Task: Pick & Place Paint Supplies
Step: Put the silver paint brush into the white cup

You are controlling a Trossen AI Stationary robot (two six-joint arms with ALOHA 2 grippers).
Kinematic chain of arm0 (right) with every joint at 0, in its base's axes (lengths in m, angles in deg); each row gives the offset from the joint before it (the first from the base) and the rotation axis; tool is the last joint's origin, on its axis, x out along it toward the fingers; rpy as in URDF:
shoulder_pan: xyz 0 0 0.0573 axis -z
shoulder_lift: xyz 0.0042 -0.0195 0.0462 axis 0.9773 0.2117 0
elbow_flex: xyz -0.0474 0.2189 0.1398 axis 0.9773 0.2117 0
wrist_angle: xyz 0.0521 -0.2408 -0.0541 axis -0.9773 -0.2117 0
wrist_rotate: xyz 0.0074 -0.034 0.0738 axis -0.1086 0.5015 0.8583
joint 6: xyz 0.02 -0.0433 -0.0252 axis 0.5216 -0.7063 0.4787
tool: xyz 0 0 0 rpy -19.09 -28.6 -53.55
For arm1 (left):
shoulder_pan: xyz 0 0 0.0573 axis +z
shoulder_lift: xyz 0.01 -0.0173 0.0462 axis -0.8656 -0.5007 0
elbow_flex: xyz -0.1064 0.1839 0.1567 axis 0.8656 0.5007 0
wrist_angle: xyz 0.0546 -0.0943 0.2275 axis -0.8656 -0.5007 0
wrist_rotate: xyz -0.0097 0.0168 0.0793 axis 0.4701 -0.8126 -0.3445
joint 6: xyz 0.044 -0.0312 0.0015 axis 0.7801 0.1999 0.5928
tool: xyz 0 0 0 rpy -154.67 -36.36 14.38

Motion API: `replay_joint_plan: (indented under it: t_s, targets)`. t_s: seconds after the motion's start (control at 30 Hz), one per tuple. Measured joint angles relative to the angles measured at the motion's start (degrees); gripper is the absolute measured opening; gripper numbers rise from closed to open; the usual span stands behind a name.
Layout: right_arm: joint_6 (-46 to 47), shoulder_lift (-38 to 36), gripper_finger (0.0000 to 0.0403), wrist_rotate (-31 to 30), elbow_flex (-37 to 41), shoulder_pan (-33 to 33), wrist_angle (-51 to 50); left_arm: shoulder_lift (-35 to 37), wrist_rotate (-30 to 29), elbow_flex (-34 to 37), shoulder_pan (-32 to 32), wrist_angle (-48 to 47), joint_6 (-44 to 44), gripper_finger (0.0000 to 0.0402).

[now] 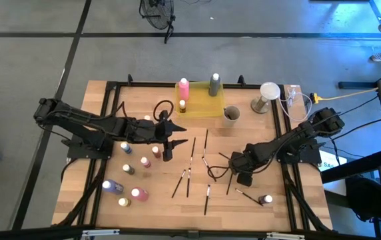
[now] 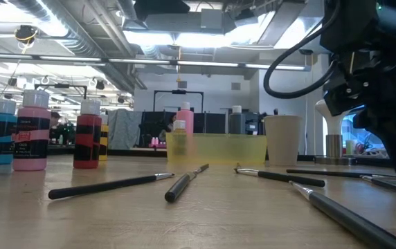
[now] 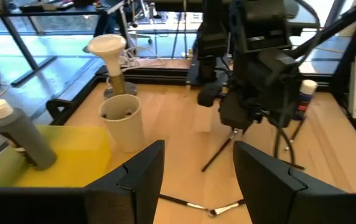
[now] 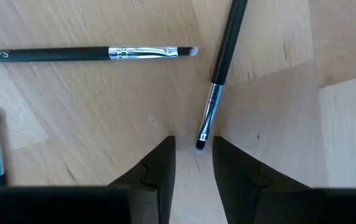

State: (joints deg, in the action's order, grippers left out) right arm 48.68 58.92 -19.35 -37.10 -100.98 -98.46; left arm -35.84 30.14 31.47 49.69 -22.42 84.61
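The table top [image 1: 257, 113] is pale wood boards with visible grain, smooth and matt. The thin paintbrush [image 4: 220, 71] lying near the right gripper's dark matt plastic fingers [image 4: 156, 171] has a black, slightly glossy handle and a shiny silver metal ferrule. The shallow yellow tray [image 1: 207, 103] looks like translucent plastic, faintly glossy. The grey paint bottle [image 3: 23, 138] with its white cap seems smooth, dull plastic. The beige cup [image 3: 122, 122] has a matt finish, paper or plastic, I cannot tell.

Wood worktop [image 1: 257, 200] w/ scattered brushes [image 1: 188, 181], paint bottles [image 1: 140, 194] at left, yellow tray [image 1: 204, 107], cup [image 1: 231, 115] at back.
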Motion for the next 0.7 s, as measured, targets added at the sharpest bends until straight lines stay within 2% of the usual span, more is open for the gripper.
replay_joint_plan:
  t_s: [0.23,0.5,0.7]
  targets:
    - [0.9,0.0,0.0067,0.2,0.0,0.0,0.2,1.3,0.2,-0.1,-1.0,1.0,0.1,0.0187]
    - [0.9,0.0,0.0033,0.0,0.1,0.0,0.6,2.1,9.6,-0.1,-1.3,5.2,0.2,0.0187]
    - [0.9,0.0,0.0017,-0.2,0.1,0.0,0.7,2.0,10.4,-0.1,-2.7,8.3,0.2,0.0187]
